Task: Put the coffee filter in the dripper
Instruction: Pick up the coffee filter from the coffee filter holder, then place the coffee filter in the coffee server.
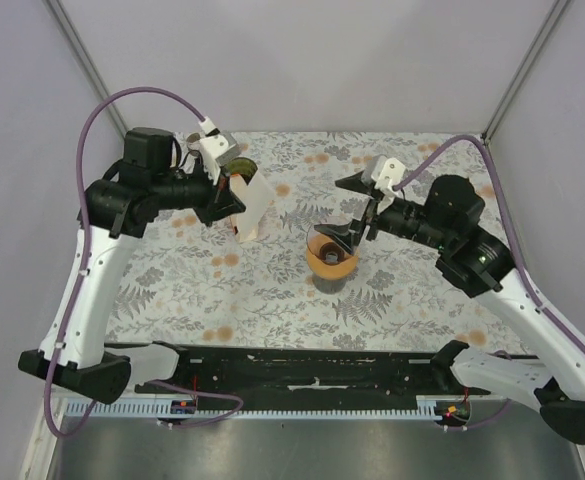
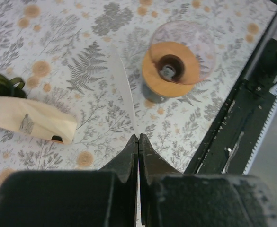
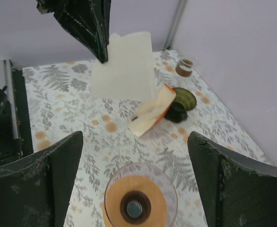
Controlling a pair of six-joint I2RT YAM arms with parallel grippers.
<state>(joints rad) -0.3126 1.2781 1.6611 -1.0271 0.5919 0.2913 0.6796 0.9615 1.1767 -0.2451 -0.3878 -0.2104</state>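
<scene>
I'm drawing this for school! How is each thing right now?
left gripper: shut on the filter.
right gripper: open, by the dripper.
filter: held up in the air, not in the dripper yet.
dripper: upright, empty.
pouch: lying on the table.

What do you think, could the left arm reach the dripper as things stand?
Probably not cleanly: the open right hand hangs above the dripper, while the left hand holds the filter off to one side.

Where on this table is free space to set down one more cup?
Bare: the near-left cloth, between the left arm and the dripper. Crowded: the far-left side, with the cream pouch, and around the dripper under the right gripper.
</scene>
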